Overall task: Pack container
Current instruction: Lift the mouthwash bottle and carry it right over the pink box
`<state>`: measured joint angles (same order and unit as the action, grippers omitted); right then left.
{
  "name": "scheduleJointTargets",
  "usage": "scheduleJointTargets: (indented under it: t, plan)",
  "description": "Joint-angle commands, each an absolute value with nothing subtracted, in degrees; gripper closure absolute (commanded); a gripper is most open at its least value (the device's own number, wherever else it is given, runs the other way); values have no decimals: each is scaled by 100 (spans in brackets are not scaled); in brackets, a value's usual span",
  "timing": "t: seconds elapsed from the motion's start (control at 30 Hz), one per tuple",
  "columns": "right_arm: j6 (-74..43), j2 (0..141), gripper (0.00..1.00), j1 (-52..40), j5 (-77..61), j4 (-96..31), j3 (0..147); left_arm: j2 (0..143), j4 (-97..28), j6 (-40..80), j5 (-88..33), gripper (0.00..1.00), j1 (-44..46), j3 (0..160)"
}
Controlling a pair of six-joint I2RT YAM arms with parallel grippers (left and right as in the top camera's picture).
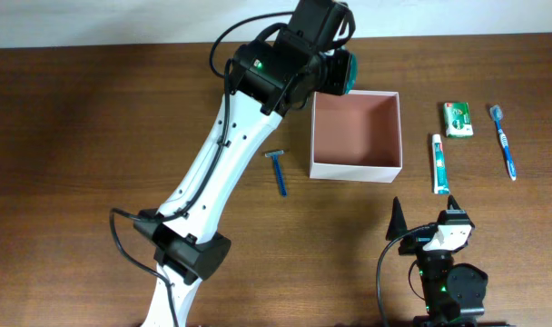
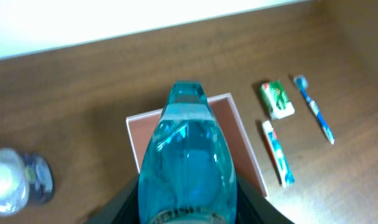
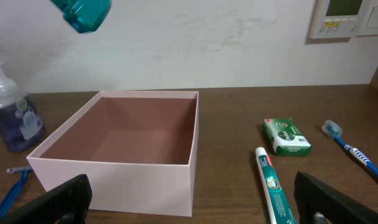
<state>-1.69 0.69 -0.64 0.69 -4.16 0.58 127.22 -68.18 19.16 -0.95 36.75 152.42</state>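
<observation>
The teal bottle sat pinched in our left end effector near the far-left corner of the box. Our right end effector stood spread, empty. The box, central on the surface, looked light and thin-walled, best gripped by a wall. We counted one each: box, razor, toothpaste, toothbrush, packet, pump bottle.

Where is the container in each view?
Overhead: container in the upper half, right of centre.
Left wrist: container at centre, mostly hidden behind the teal bottle.
Right wrist: container in the left foreground, empty.
Shared landmark: green packet, to the container's right in every view.
</observation>
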Motion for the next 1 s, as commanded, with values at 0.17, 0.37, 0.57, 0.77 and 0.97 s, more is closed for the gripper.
scheduleJointTargets:
  t: [0.17, 0.37, 0.57, 0.77, 0.97]
  plan:
    - [-172, 25, 1, -106, 43, -458, 32, 13336, -6536, 1970, 23, 81, 3710, 15380]
    - [-172, 25, 1, -106, 43, -458, 32, 13710, -6449, 1970, 23, 81, 3723, 15380]
    - [-172, 25, 1, -106, 43, -458, 32, 13952, -6482, 1970, 23, 81, 3793, 15380]
    - [-172, 25, 1, -106, 43, -458, 32, 14112, -6499, 1970, 117, 81, 3826, 15380]
    - [-172, 25, 1, -106, 43, -458, 32, 14339, -6709, 1970, 196, 81, 3824, 15380]
